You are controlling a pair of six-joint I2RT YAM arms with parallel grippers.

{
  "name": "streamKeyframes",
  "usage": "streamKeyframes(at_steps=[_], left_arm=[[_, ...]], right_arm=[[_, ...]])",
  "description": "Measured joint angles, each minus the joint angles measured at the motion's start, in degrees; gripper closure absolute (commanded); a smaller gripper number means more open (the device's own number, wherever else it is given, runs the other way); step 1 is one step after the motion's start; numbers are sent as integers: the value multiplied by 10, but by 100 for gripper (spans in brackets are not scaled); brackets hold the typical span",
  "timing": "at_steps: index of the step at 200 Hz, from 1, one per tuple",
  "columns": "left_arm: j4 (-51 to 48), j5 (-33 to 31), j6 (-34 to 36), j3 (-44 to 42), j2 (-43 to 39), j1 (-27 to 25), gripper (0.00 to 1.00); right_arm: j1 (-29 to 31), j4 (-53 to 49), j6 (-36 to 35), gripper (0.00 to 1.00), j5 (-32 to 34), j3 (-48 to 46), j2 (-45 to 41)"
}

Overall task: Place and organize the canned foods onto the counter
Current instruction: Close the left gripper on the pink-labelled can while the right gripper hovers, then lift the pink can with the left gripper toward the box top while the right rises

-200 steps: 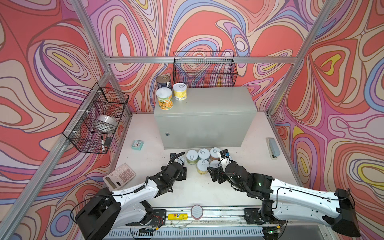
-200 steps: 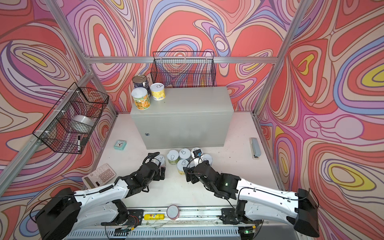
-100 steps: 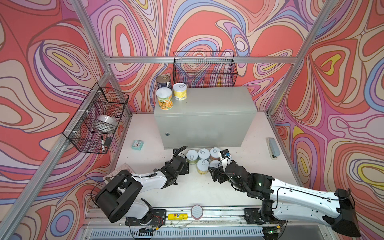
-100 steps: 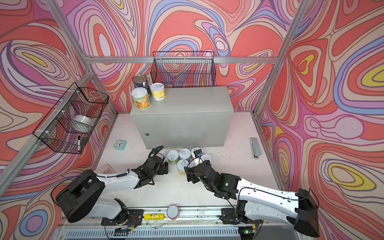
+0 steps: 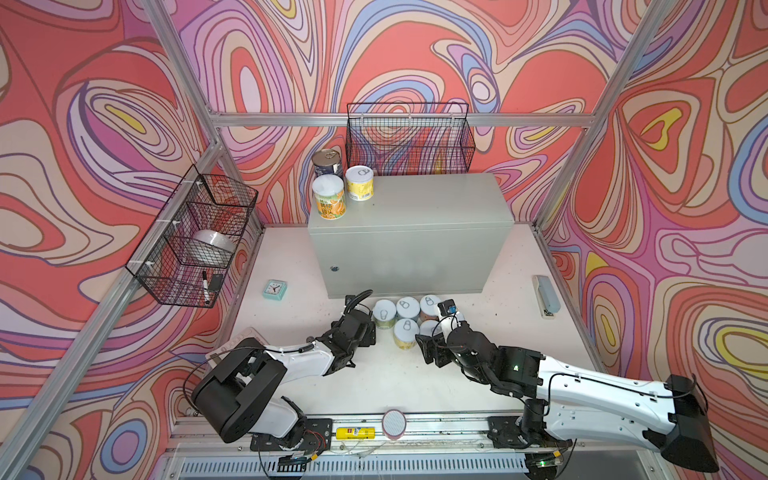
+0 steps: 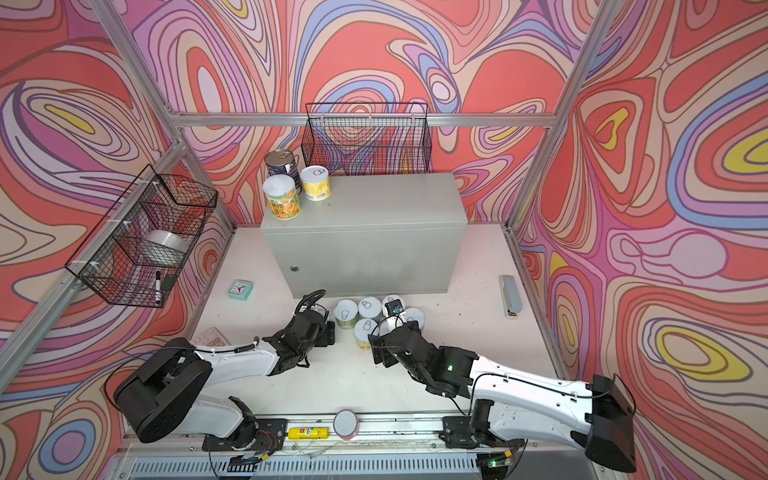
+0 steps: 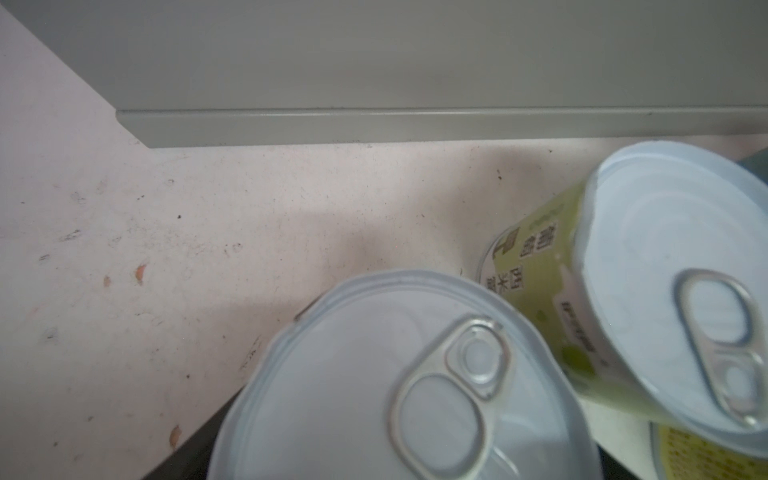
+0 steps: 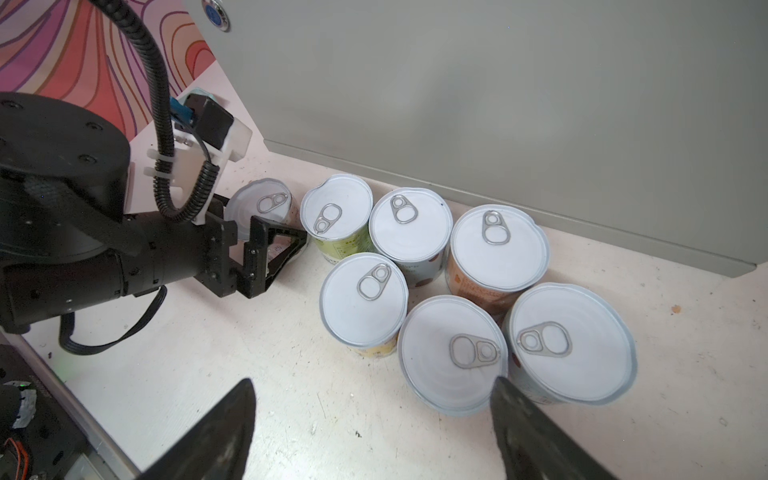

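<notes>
Left fingers: the left gripper (image 5: pixel 369 332) lies low over the table (image 5: pixel 291 316). Its fingers (image 8: pixel 272 249) sit on either side of a short white-lidded can (image 8: pixel 257 201). Whether they press its wall cannot be told.
Right fingers: the right gripper (image 8: pixel 374 382) has its fingers (image 8: pixel 224 432) spread wide and holds nothing. One tip stands at the rim of the nearest can (image 8: pixel 451 353); contact is unclear.
Can at the left gripper: upright, pull tab up, just beside a green-labelled can (image 7: pixel 540 291).
Cans on the table: the green-labelled can and five other short cans (image 8: pixel 409 220) stand packed together just in front of the counter, with white lids and pull tabs up.
Cans on the counter: three stand at the top's far left corner: a dark blue tall can (image 5: pixel 327 162), a yellow-orange tall can (image 5: pixel 329 201) and a short yellow can (image 5: pixel 360 183).
Counter: the counter (image 5: pixel 415 216) is a light-grey box with a flat top and a round lock (image 5: pixel 333 268) on its front.
</notes>
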Motion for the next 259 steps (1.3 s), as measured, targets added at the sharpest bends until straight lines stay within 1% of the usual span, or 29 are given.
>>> streamKeyframes(at_steps=[23,37,51,56,63,71,106,131,150,181,198,214,235,259], left_arm=[[2,-4,2,0,1,0,32],[5,-7,3,0,1,2,45],[10,-12,3,0,-1,3,69],[10,-12,3,0,-3,3,75],[10,-11,3,0,-6,3,88],[7,-11,2,-1,-11,3,100],[-28,-7,2,-16,-50,3,100],[-61,-7,2,-30,-95,3,100],[-100,-3,4,-32,-148,3,100],[-185,-1,5,-21,-267,-12,100],[-261,-3,4,21,-311,-30,100],[-328,-8,5,85,-335,-47,100],[-388,-13,9,172,-341,-62,100],[-439,-21,23,267,-326,-68,100]], right_arm=[[0,0,-1,9,2,0,0],[0,0,-1,9,4,0,0],[0,0,-2,9,5,0,0],[0,0,-2,9,5,0,0],[0,0,-2,9,5,0,0],[0,0,-2,9,5,0,0],[0,2,-2,9,6,-1,0],[0,3,-1,9,5,-1,1],[0,2,-1,9,6,-1,1],[0,7,-1,9,11,-6,-9],[0,9,4,9,17,-17,-26],[0,11,6,9,25,-27,-46],[0,11,5,9,35,-26,-59],[0,5,5,9,43,-19,-57]])
